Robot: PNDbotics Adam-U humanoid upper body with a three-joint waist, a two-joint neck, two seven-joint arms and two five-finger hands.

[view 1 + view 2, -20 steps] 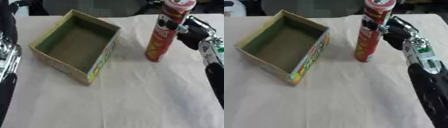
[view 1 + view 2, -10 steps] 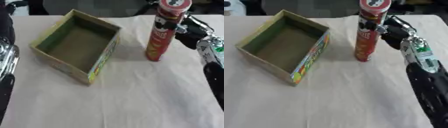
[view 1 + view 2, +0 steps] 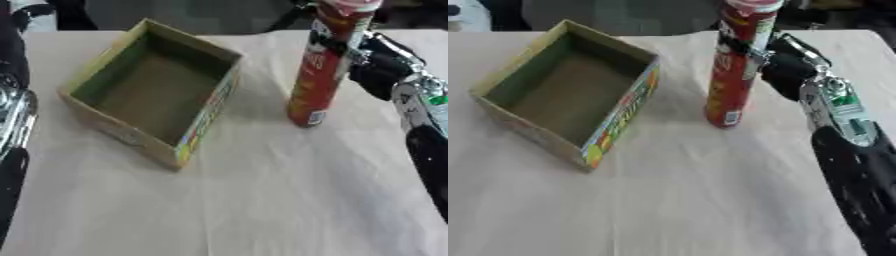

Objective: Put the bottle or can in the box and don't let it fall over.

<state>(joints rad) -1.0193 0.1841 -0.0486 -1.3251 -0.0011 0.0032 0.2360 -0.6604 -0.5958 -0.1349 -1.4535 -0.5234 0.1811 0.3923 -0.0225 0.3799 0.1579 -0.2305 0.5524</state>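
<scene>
Red can: we find a tall red tube can (image 3: 735,65), pale lid uppermost, about upright; whether its base rests on the cloth or is just lifted, we cannot tell.
Location: the can is outside the box, just to its right, with a strip of cloth between them.
Right hand: the right hand (image 3: 785,67) is at the can's upper half, fingers curled round it from the right — a high hold which, in our judgement, steadies a top-heavy item against toppling.
Box: the open cardboard box (image 3: 206,120) lies askew on the table, inside dark and holding nothing, printed side wall facing us; its open top admits the can from above.
Left hand: we see dark and silver parts of the left arm (image 3: 12,107) at the left edge — the hand itself is partly shown.
Surface: the pale tablecloth (image 3: 262,200) is creased in places.
Progress: placement not yet done; we judge an upright lift over the near wall is called for.
Risk: a tall can on a narrow base may tip inside.
</scene>
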